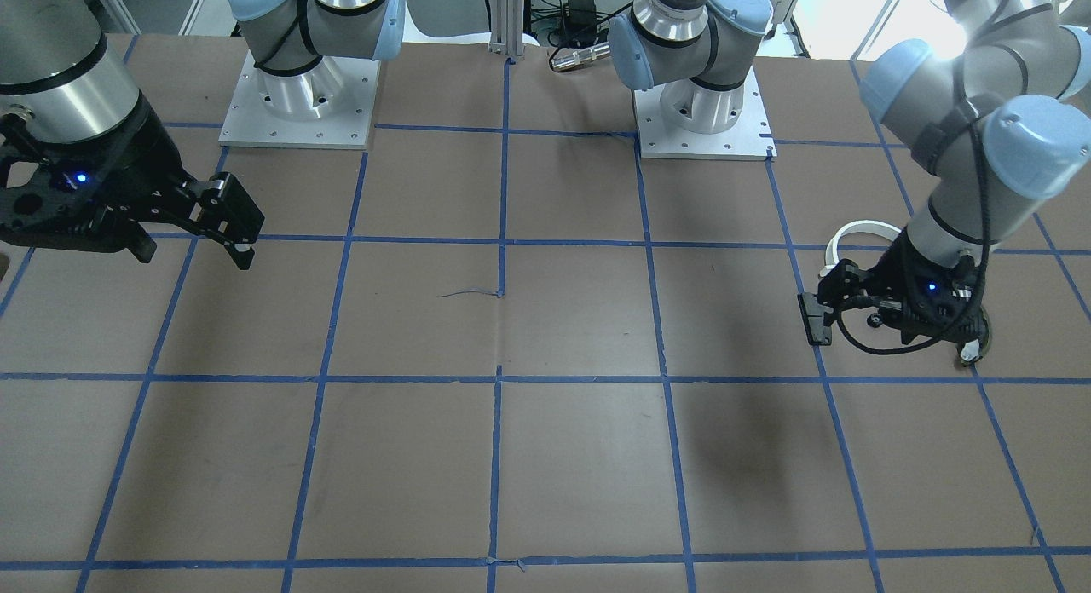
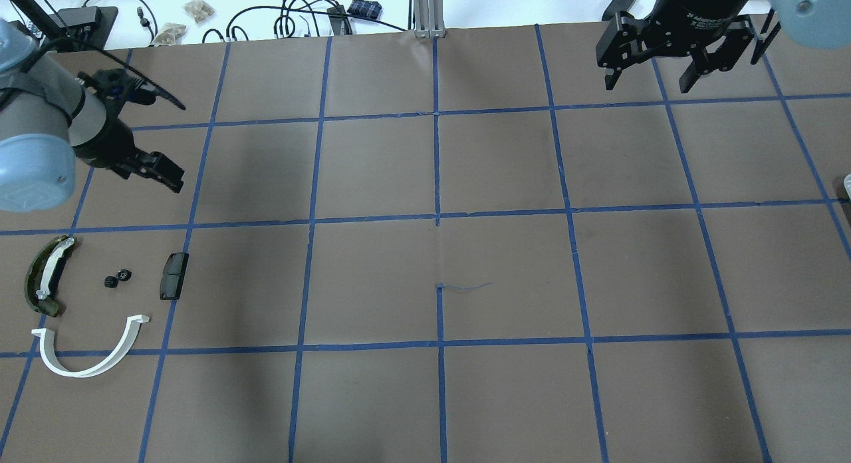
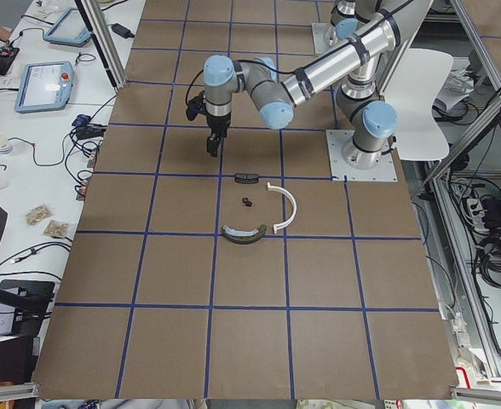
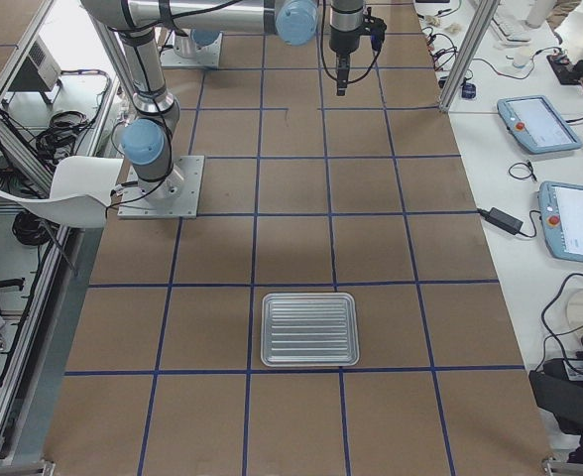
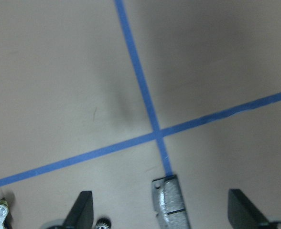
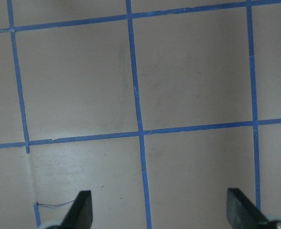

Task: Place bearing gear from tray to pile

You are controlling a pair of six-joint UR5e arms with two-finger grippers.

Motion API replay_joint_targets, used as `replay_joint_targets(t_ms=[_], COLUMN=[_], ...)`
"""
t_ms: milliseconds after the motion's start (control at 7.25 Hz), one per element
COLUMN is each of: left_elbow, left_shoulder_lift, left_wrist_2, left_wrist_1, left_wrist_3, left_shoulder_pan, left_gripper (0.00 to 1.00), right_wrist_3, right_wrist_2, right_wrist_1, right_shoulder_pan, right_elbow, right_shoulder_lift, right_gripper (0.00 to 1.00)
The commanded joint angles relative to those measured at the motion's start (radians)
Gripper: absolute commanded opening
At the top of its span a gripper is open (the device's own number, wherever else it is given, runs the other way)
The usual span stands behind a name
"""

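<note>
- The small black toothed bearing gear (image 2: 123,275) lies on the brown paper table (image 2: 439,163), inside the pile, between the olive-green curved piece with a white strip (image 2: 41,283) and the small black rectangular block (image 2: 173,275). The white plastic half-ring arc (image 2: 123,346) lies just beside them.
- It looks light, stiff and hard, and probably quick to roll or slip. A pinch across its toothed rim seems the surest hold.
- The left gripper (image 2: 158,170) hangs near the gear, above the block. Its fingers (image 5: 82,210) are spread wide, holding and touching nothing.
- The right gripper (image 2: 648,84) is well apart, also spread wide and bare.
- The silver ribbed metal tray (image 4: 308,328) sits at the table's far end from the pile.
</note>
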Motion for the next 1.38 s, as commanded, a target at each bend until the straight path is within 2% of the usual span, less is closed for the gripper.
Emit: replay_joint_targets(t_ms=[0, 138, 276, 552, 690, 828, 966, 1103, 1241], left_elbow=[0.114, 0.157, 0.206, 0.402, 0.444, 0.427, 0.401, 0.397, 0.395], left_shoulder_lift=[0.039, 0.053, 0.050, 0.021, 0.014, 0.017, 0.040, 0.057, 0.060], left_wrist_2=[0.024, 0.018, 0.018, 0.016, 0.016, -0.008, -0.056, -0.048, -0.042], left_wrist_1=[-0.132, -0.218, -0.292, -0.522, -0.609, -0.615, -0.606, -0.607, -0.607], left_wrist_3=[-0.391, -0.513, -0.555, -0.553, -0.538, -0.463, -0.497, -0.619, -0.639], left_shoulder_pan=[-0.265, -0.374, -0.441, -0.449, -0.410, -0.339, -0.311, -0.317, -0.329], left_gripper=[1.00, 1.00, 1.00, 1.00, 1.00, 1.00, 1.00, 1.00, 1.00], right_wrist_3=[-0.004, -0.004, -0.007, -0.007, -0.007, -0.007, -0.007, -0.007, -0.007], right_wrist_2=[-0.002, -0.002, -0.002, -0.002, -0.002, -0.002, -0.002, -0.002, -0.002], right_wrist_1=[0.002, 0.002, 0.000, 0.002, 0.002, 0.002, 0.002, 0.002, 0.002], right_shoulder_pan=[0.000, 0.000, 0.000, 0.000, 0.000, 0.000, 0.000, 0.000, 0.000], right_elbow=[-0.002, -0.002, -0.002, -0.002, -0.002, -0.002, -0.002, -0.002, -0.002], right_shoulder_lift=[0.000, 0.000, 0.002, 0.002, 0.002, 0.002, 0.002, 0.002, 0.002], right_gripper=[1.00, 1.00, 1.00, 1.00, 1.00, 1.00, 1.00, 1.00, 1.00])
